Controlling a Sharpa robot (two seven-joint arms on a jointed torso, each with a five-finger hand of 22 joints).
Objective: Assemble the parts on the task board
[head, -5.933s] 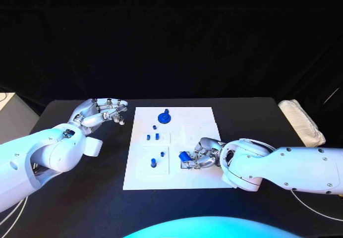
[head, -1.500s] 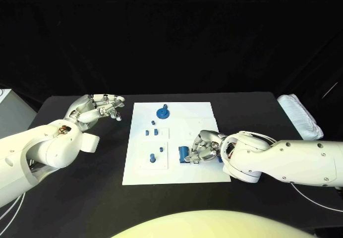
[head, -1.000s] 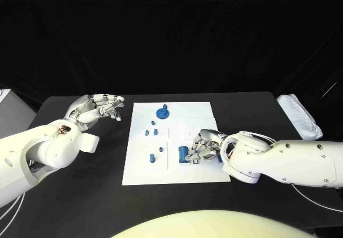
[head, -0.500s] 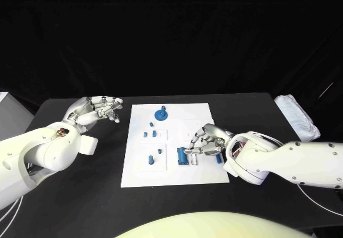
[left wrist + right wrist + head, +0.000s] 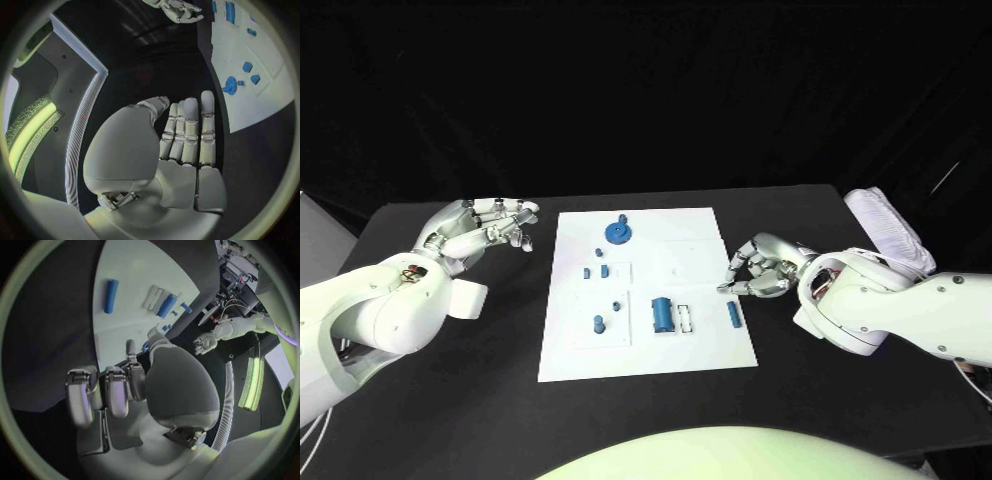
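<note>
The white board (image 5: 646, 350) lies in the middle of the tabletop (image 5: 444, 400), with the blue parts on it. The right hand (image 5: 764, 268) hangs just beside the right edge of the board, its fingers curled in and grasping nothing. A thin blue bar (image 5: 731, 313) lies close to that right edge, a little nearer to the robot than the hand. Its long axis runs from the near edge toward the far edge. A thicker blue block (image 5: 661, 313) lies parallel to it, more toward the middle of the board, with a white slot piece (image 5: 684, 319) between the two. The left hand (image 5: 480, 228) rests off the left edge of the board, well apart from these parts, fingers loosely bent and empty. I judge the right hand is the nearer one for the thin blue bar, and it must draw back toward the near edge to reach it.
</note>
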